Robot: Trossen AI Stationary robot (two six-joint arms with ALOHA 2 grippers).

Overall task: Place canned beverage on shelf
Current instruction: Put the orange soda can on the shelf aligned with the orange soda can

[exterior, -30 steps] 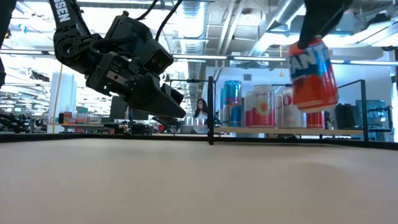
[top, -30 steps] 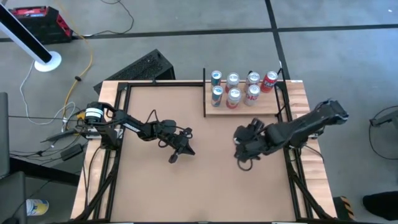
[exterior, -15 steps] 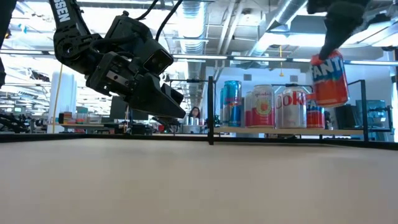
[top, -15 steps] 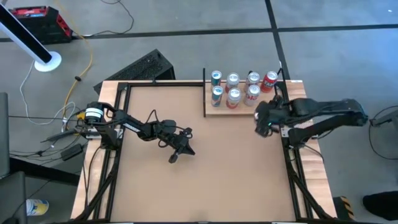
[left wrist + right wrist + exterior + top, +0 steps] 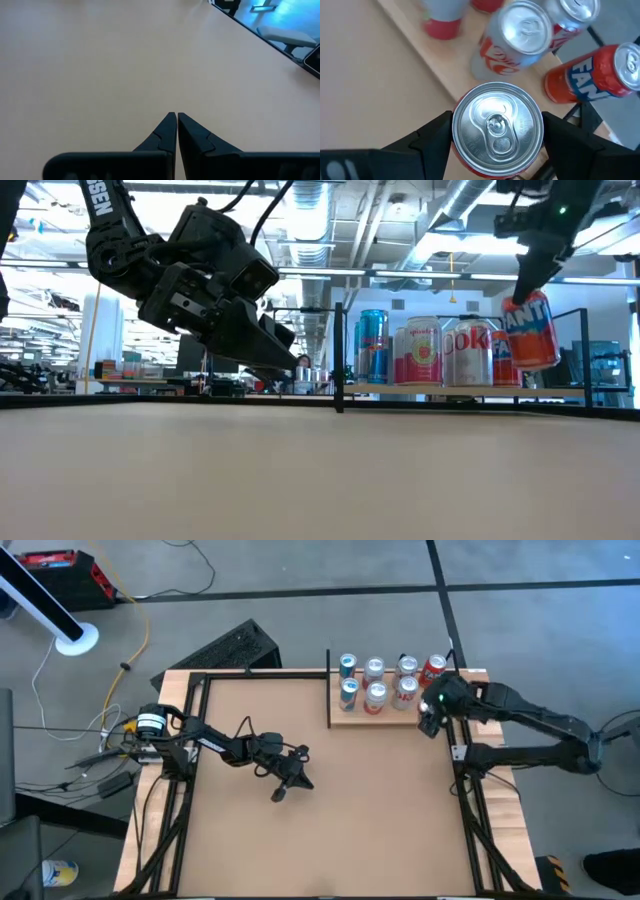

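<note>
My right gripper (image 5: 432, 714) hovers at the near right corner of the shelf (image 5: 345, 718), shut on an orange canned beverage (image 5: 530, 330) whose silver top (image 5: 497, 129) fills the right wrist view. Several other cans (image 5: 375, 680) stand upright on the shelf's pale planks (image 5: 451, 70), among them a silver-and-red one (image 5: 517, 42) and another orange one (image 5: 592, 75). My left gripper (image 5: 285, 788) stays shut and holds nothing, just above the table's middle left (image 5: 176, 117). My right gripper pinches the orange can's side wall just under its top rim (image 5: 456, 127), one finger (image 5: 427, 137) on each of two opposite sides. The fingers come slanting down from above. The can hangs below them, slightly tilted, clear of the table and the shelf.
A thin black post (image 5: 339, 355) stands at the shelf's near left corner, with more black rails along its edges. A black frame rims the brown tabletop (image 5: 330, 830), which is bare in its middle and near part. A black wedge-shaped box lies beyond the far left corner.
My right gripper has carried the orange can from the table's middle right toward the far right, up to the shelf's near right corner, turning as it went. The can has stayed lifted clear throughout.
</note>
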